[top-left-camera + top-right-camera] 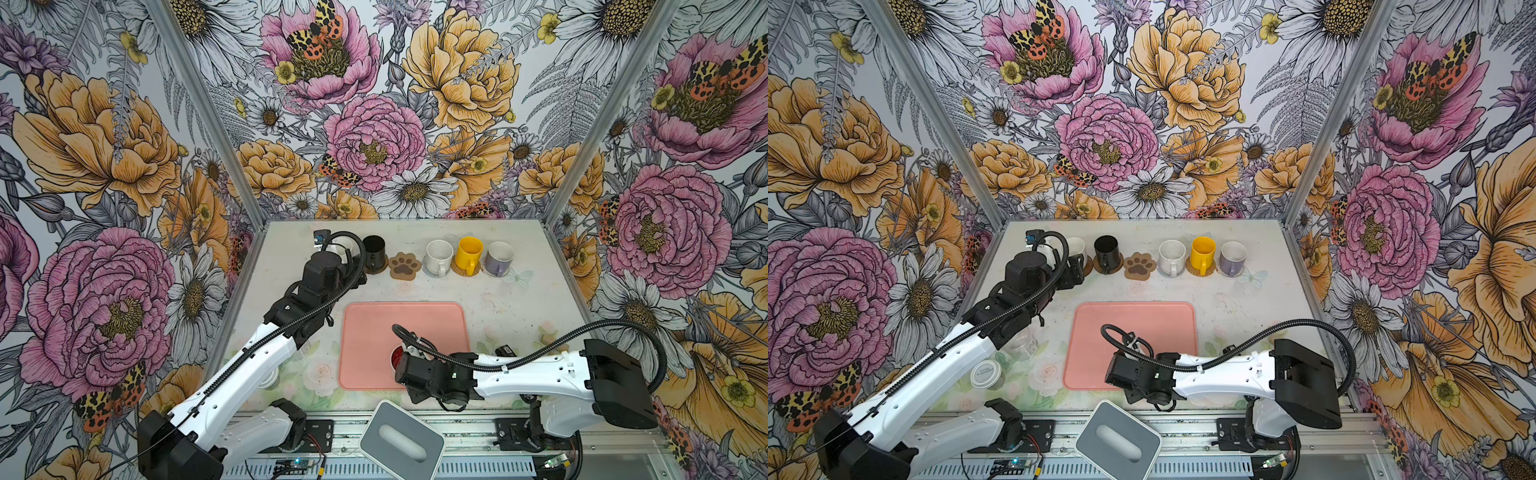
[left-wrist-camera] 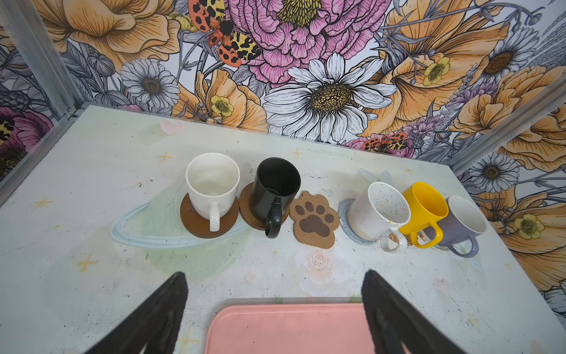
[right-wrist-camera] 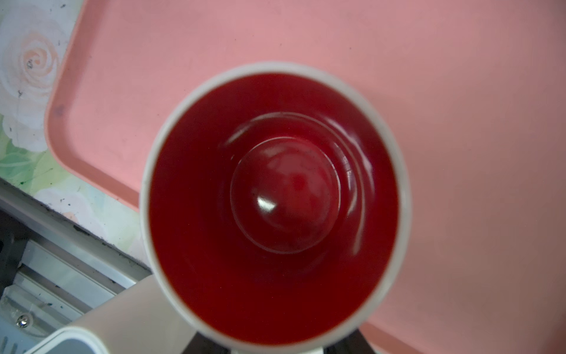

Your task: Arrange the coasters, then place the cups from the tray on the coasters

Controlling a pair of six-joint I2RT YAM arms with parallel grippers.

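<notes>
The left fingers (image 2: 159, 306) gape wide, empty, facing the table's (image 2: 92, 245) far edge. There the paw coaster (image 2: 315, 219) lies bare, likely awaiting the red-lined mug (image 3: 275, 199) near the tray's (image 1: 365, 332) front edge; whether the right fingers (image 3: 202, 348) grip it, I cannot tell.

Both top views are bright and evenly lit. The light seems to fall from above, and the arms leave only faint, soft shadows on the pale printed desk (image 1: 507, 299). The left wrist view is sharp in the middle, but the black fingers (image 2: 159, 312) close to the lens are blurred, and straight lines bend near the borders. The right wrist view is softer and dimmer — the white mug with glossy red inside (image 3: 275, 275) has a blurred rim and one small white glare spot.
</notes>
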